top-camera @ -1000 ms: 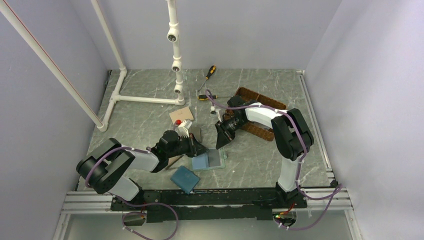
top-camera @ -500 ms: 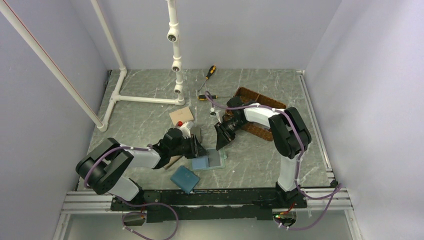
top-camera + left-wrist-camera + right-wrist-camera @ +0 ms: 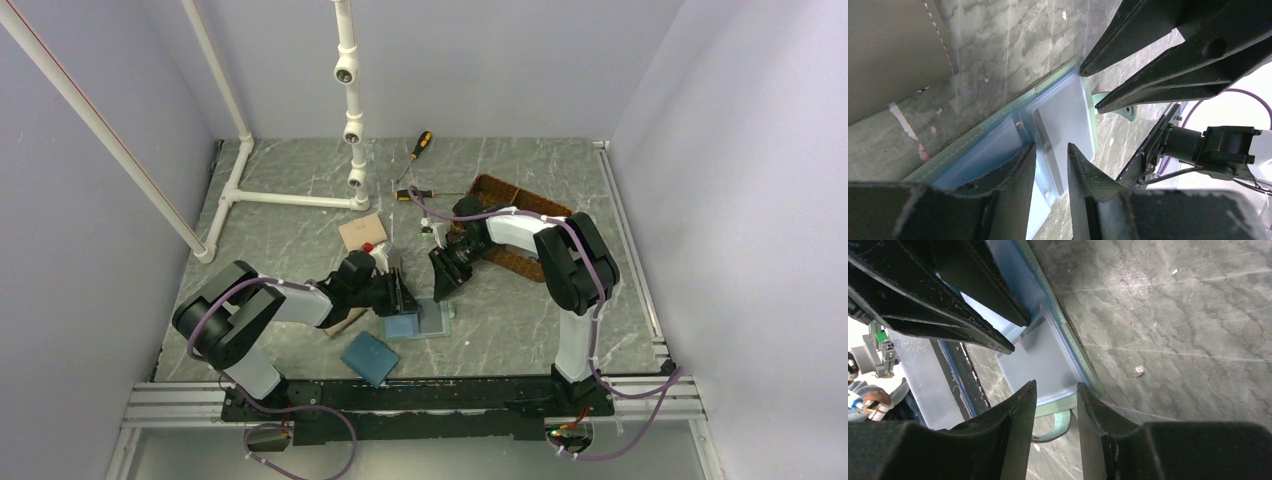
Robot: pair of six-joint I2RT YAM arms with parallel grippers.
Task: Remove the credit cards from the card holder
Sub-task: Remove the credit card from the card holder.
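Observation:
The card holder (image 3: 420, 321) lies open and flat on the table, pale blue-green pockets up. A pale whitish card (image 3: 1068, 112) sits in its pocket; other credit cards are not visible. My left gripper (image 3: 401, 296) hovers over the holder's left half, open, with nothing between its fingers (image 3: 1020, 167). My right gripper (image 3: 443, 286) hangs over the far right edge, open and empty, its tips above the green snap tab (image 3: 1060, 426). In the right wrist view the holder (image 3: 1040, 357) lies between both pairs of fingers. The two grippers nearly face each other.
A darker blue wallet (image 3: 369, 358) lies near the front edge. A tan wallet (image 3: 361, 231) and a grey-brown one (image 3: 895, 50) sit by the left arm. A woven basket (image 3: 515, 228) stands behind the right arm. Two screwdrivers (image 3: 421, 146) and a white pipe frame (image 3: 300, 198) are at the back.
My left gripper has opened from shut and come down over the holder's left half. My right gripper has opened wider and shifted slightly toward the holder's far edge.

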